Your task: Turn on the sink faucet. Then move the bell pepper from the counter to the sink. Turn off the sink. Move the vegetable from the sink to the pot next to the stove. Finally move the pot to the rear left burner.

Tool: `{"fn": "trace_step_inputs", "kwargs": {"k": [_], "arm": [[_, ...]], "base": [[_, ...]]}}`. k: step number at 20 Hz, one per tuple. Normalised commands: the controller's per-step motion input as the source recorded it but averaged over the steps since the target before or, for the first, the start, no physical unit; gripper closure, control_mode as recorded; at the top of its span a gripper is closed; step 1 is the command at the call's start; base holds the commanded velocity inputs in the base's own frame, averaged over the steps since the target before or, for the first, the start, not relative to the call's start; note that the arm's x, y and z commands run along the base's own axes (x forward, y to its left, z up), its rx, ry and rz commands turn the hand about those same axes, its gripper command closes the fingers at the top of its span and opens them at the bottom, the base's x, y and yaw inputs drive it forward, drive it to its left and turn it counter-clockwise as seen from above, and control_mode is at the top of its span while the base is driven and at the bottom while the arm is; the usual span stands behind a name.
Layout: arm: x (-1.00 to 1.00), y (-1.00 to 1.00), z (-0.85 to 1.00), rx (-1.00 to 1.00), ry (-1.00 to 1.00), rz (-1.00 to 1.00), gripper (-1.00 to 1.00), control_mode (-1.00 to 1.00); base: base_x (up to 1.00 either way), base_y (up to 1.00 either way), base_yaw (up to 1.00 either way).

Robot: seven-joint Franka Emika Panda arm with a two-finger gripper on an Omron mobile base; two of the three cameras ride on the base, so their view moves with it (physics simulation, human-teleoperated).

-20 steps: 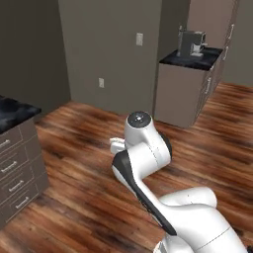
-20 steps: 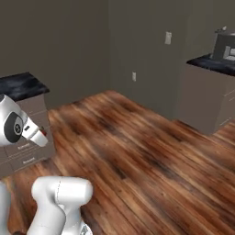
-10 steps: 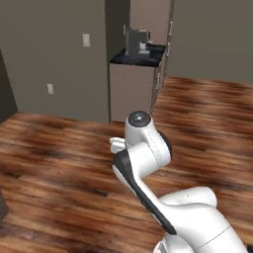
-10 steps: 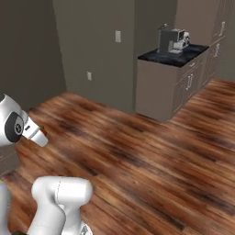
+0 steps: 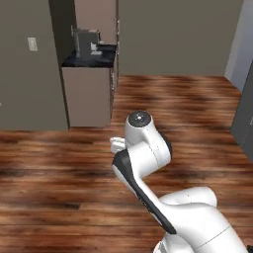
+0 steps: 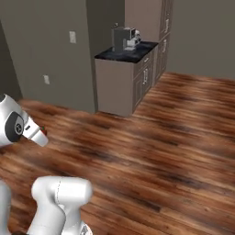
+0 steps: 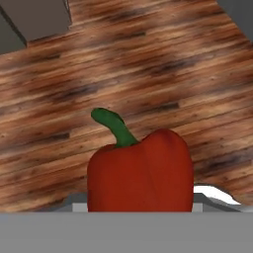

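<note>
The bell pepper (image 7: 141,173), bright red with a curved green stem, hangs close in front of the hand camera above the wooden floor. My gripper (image 6: 41,134) is shut on it, and its fingertips show on either side of the pepper. In the right base view a sliver of the red bell pepper (image 6: 43,131) shows at the end of the hand. The arm is folded close to the base, with the hand low at its left side. The sink, faucet, stove and pot are out of view.
A beige cabinet (image 5: 90,94) with a black marble-look top (image 6: 126,53) carries a grey coffee machine (image 5: 86,42) by a grey wall. Open wooden floor (image 6: 165,147) lies all around. A dark unit (image 5: 245,118) stands at the right edge.
The whole scene has slid leftward in both base views, so the camera has moved with the base. The low drawer cabinet has left the picture. The arm's pose looks the same.
</note>
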Motion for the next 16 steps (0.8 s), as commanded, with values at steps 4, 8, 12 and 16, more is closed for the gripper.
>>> {"fn": "trace_step_inputs", "kwargs": {"k": [4,8,12,16], "arm": [[0.00,0.00,0.00,0.00,0.00,0.00,1.00,1.00],[0.00,0.00,0.00,0.00,0.00,0.00,1.00,1.00],[0.00,0.00,0.00,0.00,0.00,0.00,1.00,1.00],[0.00,0.00,0.00,0.00,0.00,0.00,1.00,1.00]], "base": [[0.10,0.00,-0.42],[0.12,0.00,-0.42],[0.15,0.00,-0.41],[0.17,0.00,-0.41]]}}
